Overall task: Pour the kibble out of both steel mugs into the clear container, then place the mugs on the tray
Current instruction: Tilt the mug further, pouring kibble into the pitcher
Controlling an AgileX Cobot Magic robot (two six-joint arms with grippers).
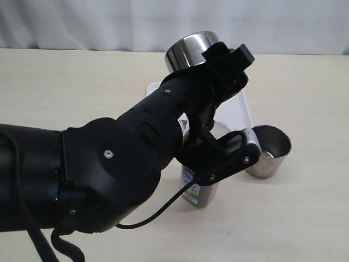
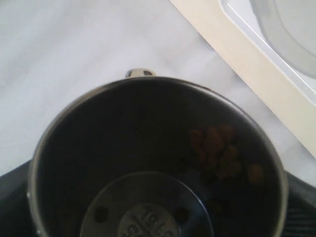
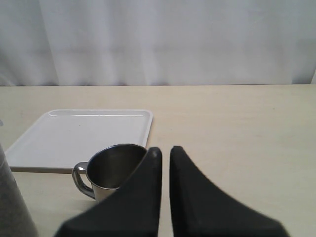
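L gripper clamped on raised mug, held tilted in air; some kibble inside, on its wall. Jug stands below, mostly hidden by L arm. Tray lies behind jug. Second mug upright on table, right of jug, off tray. R gripper raised, well away from it, jaws almost together w/ thin slit, holding nothing.
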